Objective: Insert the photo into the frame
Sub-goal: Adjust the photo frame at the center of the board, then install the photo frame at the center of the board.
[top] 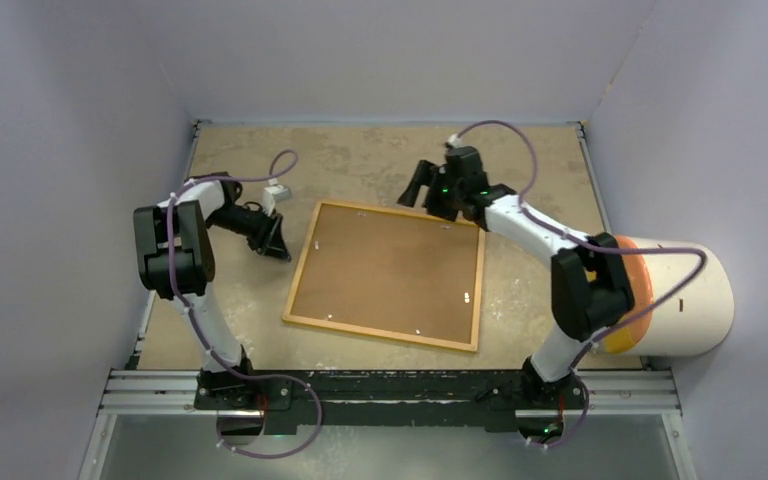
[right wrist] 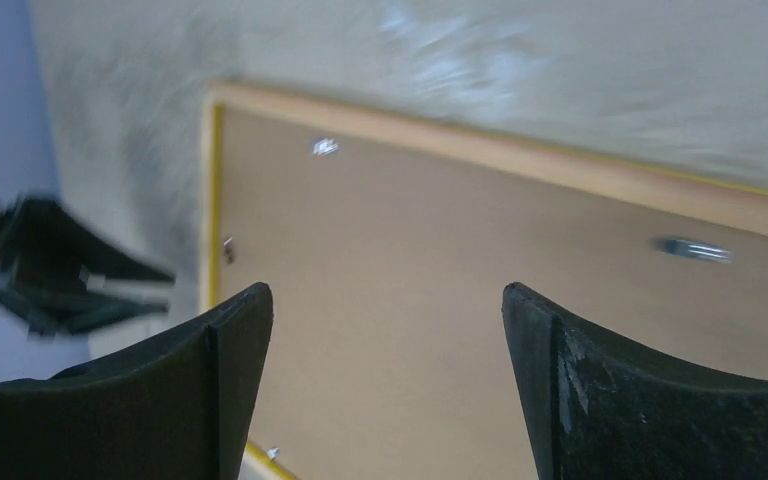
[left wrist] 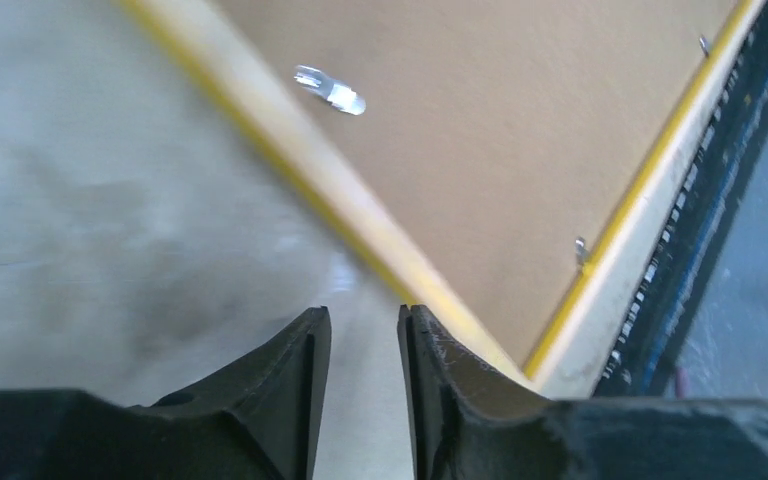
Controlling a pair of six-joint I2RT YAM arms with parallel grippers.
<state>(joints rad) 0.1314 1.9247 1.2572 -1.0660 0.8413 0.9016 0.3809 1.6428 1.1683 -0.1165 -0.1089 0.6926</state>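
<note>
The frame [top: 297,272] lies face down in the middle of the table, wood-brown back edge up with a thin yellow rim. A brown backing board [top: 390,270] fills it, held by small metal tabs [left wrist: 330,90]. The photo is hidden. My left gripper [top: 282,250] sits low by the frame's left edge; in the left wrist view [left wrist: 364,312] its jaws are slightly apart and empty, next to the frame edge [left wrist: 290,140]. My right gripper [top: 415,190] hovers over the frame's far edge, wide open and empty above the board [right wrist: 430,260].
A white and orange cylinder [top: 680,295] lies at the right, beside the right arm. Grey walls close in the table on three sides. A metal rail [top: 390,385] runs along the near edge.
</note>
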